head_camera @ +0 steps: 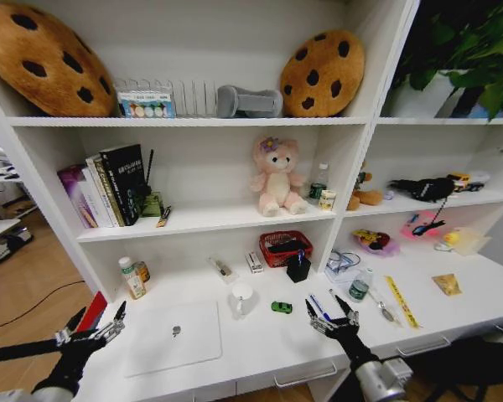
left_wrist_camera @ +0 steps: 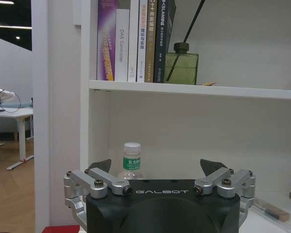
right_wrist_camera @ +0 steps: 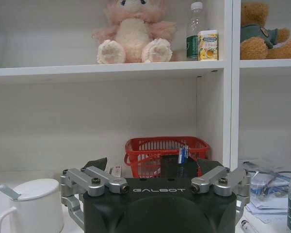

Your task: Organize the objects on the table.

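The silver laptop lies closed on the white table at front left. A tiny green toy car sits mid-table beside a white mug. A blue pen lies just ahead of my right gripper, which hovers open and empty over the table's front. My left gripper is open and empty at the table's left end, facing a small white bottle.
A red basket and a black pen cup stand at the back. A yellow ruler and a small bottle lie to the right. Books and a green glass container sit on the shelf above.
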